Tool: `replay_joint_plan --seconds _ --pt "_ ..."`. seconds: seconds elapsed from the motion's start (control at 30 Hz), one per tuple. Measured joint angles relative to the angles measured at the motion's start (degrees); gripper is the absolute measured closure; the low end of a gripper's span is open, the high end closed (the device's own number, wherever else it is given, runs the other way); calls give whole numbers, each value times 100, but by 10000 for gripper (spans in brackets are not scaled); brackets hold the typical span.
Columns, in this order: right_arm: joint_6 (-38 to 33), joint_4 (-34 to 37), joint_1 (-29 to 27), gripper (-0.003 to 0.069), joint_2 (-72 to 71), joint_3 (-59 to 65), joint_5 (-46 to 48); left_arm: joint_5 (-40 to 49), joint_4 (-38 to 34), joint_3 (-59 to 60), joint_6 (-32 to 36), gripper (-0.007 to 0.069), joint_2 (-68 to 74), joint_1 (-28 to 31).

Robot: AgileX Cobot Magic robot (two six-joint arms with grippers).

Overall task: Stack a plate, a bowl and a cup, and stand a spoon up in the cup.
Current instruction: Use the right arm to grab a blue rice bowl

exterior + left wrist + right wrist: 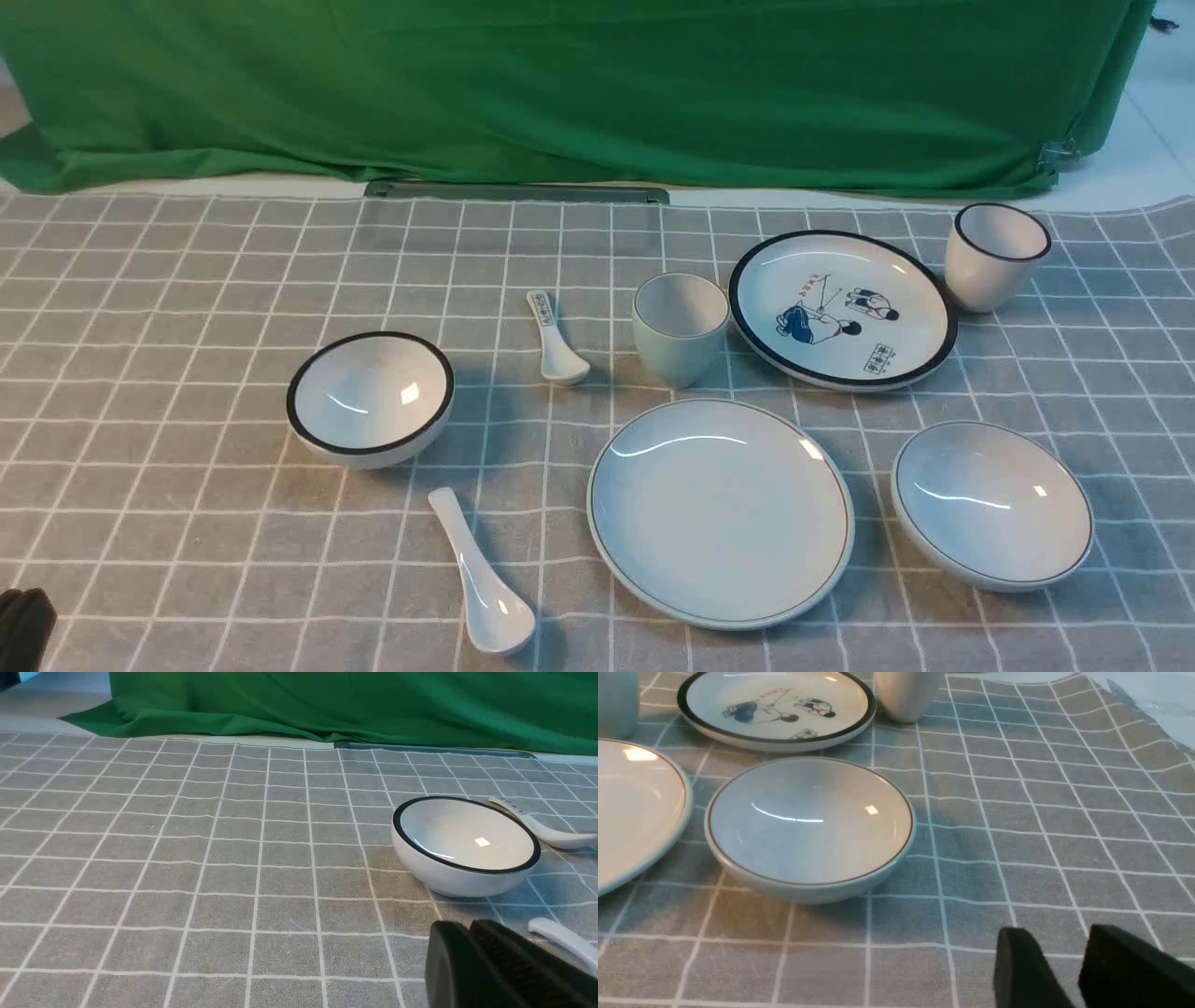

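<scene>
The plate (719,511) lies front centre, with the bowl (991,504) to its right and the cup (680,329) upright behind it. The spoon (481,571) lies front left of the plate, bowl end toward me. My left gripper (469,926) is shut and empty, well above the cloth; the spoon's handle tip (563,938) lies just beyond it. My right gripper (1057,940) is open and empty, with a gap between its fingers, above the cloth near the bowl (810,826). The plate's edge (635,807) and the cup (616,700) also show in the right wrist view.
A black-rimmed bowl (371,399) sits at left, with a small marked spoon (555,338) behind it. A cartoon plate (842,308) and a black-rimmed cup (996,255) stand at back right. A green cloth (560,93) hangs behind the table. A dark part of my left arm (23,625) shows at the front left corner.
</scene>
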Motion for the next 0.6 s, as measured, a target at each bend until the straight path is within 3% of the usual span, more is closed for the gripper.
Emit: replay_joint_plan --seconds 0.6 --pt "0 0 0 417 0 0 0 0 42 0 0 607 0 0"
